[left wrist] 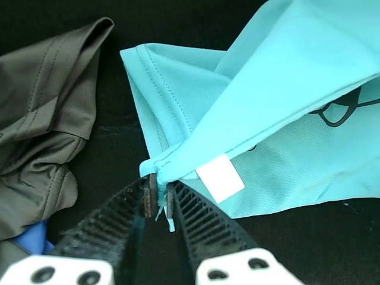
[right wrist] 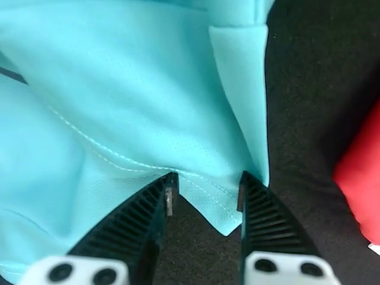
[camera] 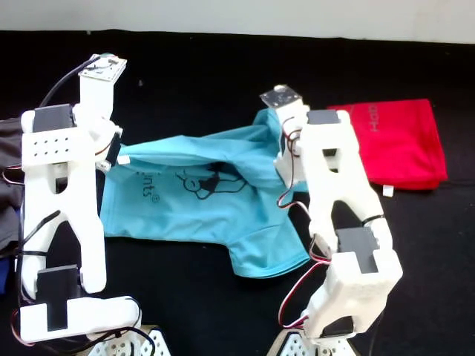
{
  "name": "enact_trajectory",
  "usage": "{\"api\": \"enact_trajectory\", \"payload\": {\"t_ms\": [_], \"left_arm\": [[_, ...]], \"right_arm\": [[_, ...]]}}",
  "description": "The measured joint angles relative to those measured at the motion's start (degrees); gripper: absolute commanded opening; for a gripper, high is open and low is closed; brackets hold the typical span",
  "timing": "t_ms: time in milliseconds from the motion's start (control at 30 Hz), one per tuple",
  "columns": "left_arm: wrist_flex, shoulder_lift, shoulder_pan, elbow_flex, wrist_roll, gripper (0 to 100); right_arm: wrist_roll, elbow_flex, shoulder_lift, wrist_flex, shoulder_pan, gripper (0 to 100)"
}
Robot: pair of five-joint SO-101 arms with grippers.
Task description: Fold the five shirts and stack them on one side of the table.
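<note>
Shirt hangs pinched in left end effector; right end effector seemingly parted.

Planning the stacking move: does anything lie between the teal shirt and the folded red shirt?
Nothing visible does: only black table shows between the teal shirt and the red shirt. The right arm stands over that gap, its right gripper open at the teal hem.

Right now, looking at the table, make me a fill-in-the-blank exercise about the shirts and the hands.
The left hand is ___ on the teal shirt's hem.
The right hand, over that shirt's edge, is ___.
The folded shirt beside the right arm is ___.
The crumpled shirt near the left hand is ___.
Missing words: shut, open, red, grey.
</note>
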Motion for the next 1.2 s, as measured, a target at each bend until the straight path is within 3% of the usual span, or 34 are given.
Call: {"api": "enact_trajectory", "payload": {"t_ms": [133, 667, 933, 1200], "left_arm": [[0.00, 0.00, 0.00, 0.00, 0.00, 1], [0.00, 0.00, 11.96, 0.00, 0.44, 1], [0.00, 0.00, 12.57, 0.00, 3.52, 1], [0.00, 0.00, 12.57, 0.00, 3.52, 1]], "right_arm": [[0.00, 0.00, 0.44, -3.25, 0.88, 26.7], [0.09, 0.62, 6.33, -10.29, 6.86, 26.6], [0.09, 0.62, 10.29, -11.60, 7.30, 23.7], [4.75, -3.87, 14.42, -11.69, 8.44, 19.5]]}}
